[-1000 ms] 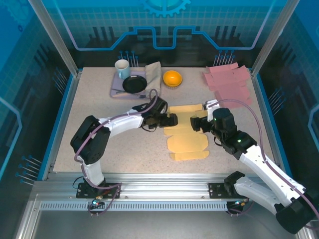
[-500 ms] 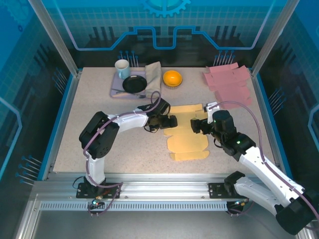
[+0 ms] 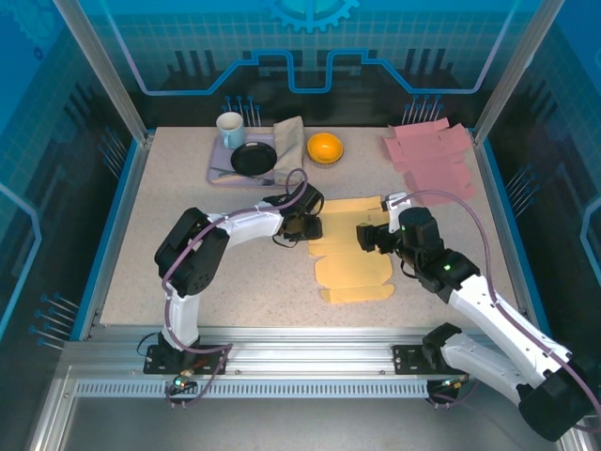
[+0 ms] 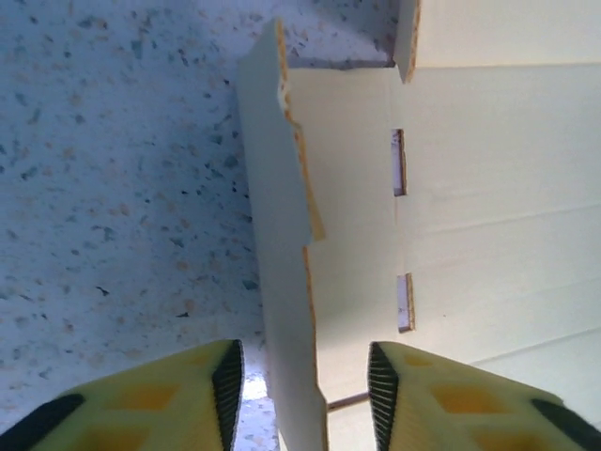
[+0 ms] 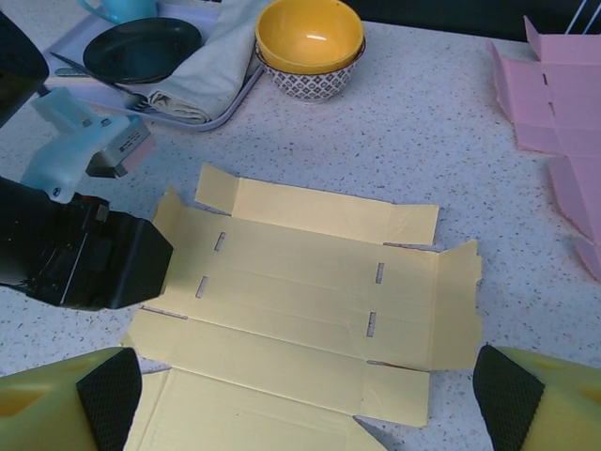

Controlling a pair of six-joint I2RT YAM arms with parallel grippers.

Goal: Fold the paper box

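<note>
Far left at the back there's a tray [image 3: 218, 162] with a cup [image 3: 230, 129], a dark pan [image 3: 254, 158] and a folded cloth [image 3: 289, 139], and an orange bowl [image 3: 325, 147] just beside it. The left gripper [image 3: 314, 228] sits at the left edge of the flat yellow paper box [image 3: 352, 272], which is mid-table. Its fingers [image 4: 178, 395] are apart on either side of a raised side flap [image 4: 282, 235], not quite touching it. The right gripper [image 3: 364, 235] hangs above the box's right side, fingers [image 5: 56, 404] spread wide, holding nothing. Pink sheets [image 3: 432, 155] lie in the far right corner.
</note>
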